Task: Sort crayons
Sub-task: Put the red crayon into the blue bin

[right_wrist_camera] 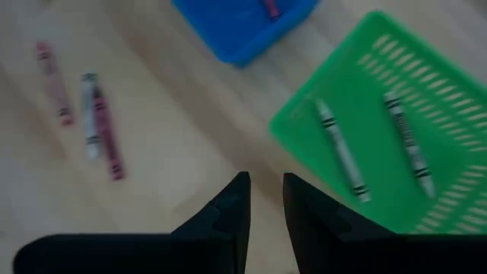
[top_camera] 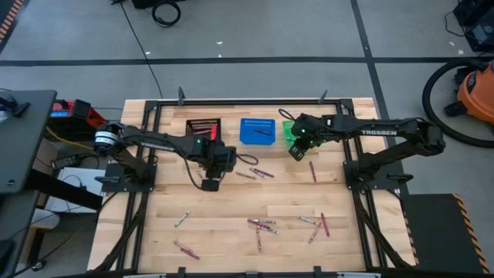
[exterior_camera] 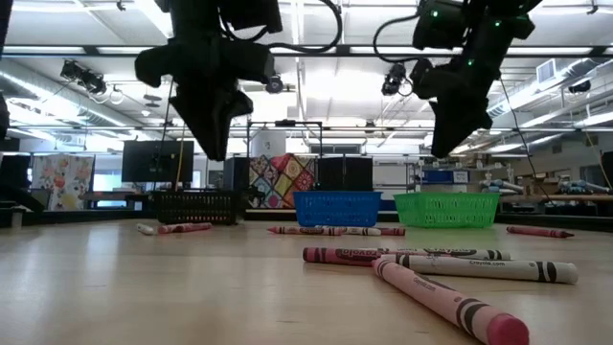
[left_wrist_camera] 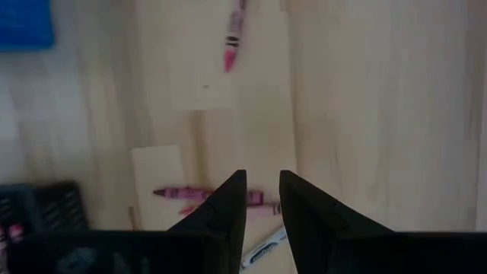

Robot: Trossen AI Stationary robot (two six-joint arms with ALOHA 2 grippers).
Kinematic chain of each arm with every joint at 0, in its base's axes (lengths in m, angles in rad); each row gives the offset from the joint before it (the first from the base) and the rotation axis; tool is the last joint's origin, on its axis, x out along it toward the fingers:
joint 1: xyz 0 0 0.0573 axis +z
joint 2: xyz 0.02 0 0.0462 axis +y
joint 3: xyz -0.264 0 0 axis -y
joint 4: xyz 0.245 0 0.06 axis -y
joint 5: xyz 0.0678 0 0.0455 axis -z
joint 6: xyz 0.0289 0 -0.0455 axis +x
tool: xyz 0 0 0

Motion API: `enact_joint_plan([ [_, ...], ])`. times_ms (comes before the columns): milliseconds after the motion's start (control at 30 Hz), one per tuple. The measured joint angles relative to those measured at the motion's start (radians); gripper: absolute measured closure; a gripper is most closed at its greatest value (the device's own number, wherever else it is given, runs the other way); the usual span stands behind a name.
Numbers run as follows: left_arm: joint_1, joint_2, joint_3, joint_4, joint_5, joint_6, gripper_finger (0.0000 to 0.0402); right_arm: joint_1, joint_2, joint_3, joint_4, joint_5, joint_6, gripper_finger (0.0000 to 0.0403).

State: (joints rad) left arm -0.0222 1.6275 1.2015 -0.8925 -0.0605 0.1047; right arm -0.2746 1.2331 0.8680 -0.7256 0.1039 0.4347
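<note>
The left tool (top_camera: 212, 171) hangs above the bench (top_camera: 231, 247) just in front of the black basket (top_camera: 204, 126), its fingers (left_wrist_camera: 228, 209) a narrow gap apart with nothing between them. Below it in the left wrist view lie a magenta crayon (left_wrist_camera: 190, 195) and a pale grey one (left_wrist_camera: 262, 247), close together. The right tool (top_camera: 296, 151) hovers at the near edge of the green basket (right_wrist_camera: 396, 137), its fingers (right_wrist_camera: 232, 213) likewise slightly parted and empty. That basket already holds two grey crayons (right_wrist_camera: 342, 152), the blue basket (top_camera: 257, 130) holds a reddish one (right_wrist_camera: 270, 7), and the black basket some red ones (top_camera: 202, 123).

Most crayons are unsorted: a group near the bench's middle (top_camera: 262, 225), three just right of the left tool (top_camera: 261, 172), one red below the right tool (top_camera: 312, 170), and strays toward the front left (top_camera: 185, 249).

The main risk I see is at the left tool: the magenta and grey sticks lie so close that a descent slightly off line could pinch both, or nudge one away. The round sticks may also roll or pivot if caught near an end, and a crayon released at a basket's rim could tip out.
</note>
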Motion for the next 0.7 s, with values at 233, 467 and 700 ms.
enact_joint_plan([
  [233, -0.085, 0.056, 0.001, 0.096, 0.0, -0.047, 0.031, 0.084, -0.003, 0.0, -0.015, -0.027, 0.045, 0.0316],
  [467, -0.178, 0.108, 0.001, 0.198, 0.002, -0.122, 0.031, 0.119, -0.003, 0.0, -0.017, -0.028, 0.045, 0.0316],
  [700, -0.254, 0.163, 0.001, 0.322, 0.002, -0.147, 0.031, 0.119, -0.003, 0.0, -0.018, -0.028, 0.044, 0.0316],
])
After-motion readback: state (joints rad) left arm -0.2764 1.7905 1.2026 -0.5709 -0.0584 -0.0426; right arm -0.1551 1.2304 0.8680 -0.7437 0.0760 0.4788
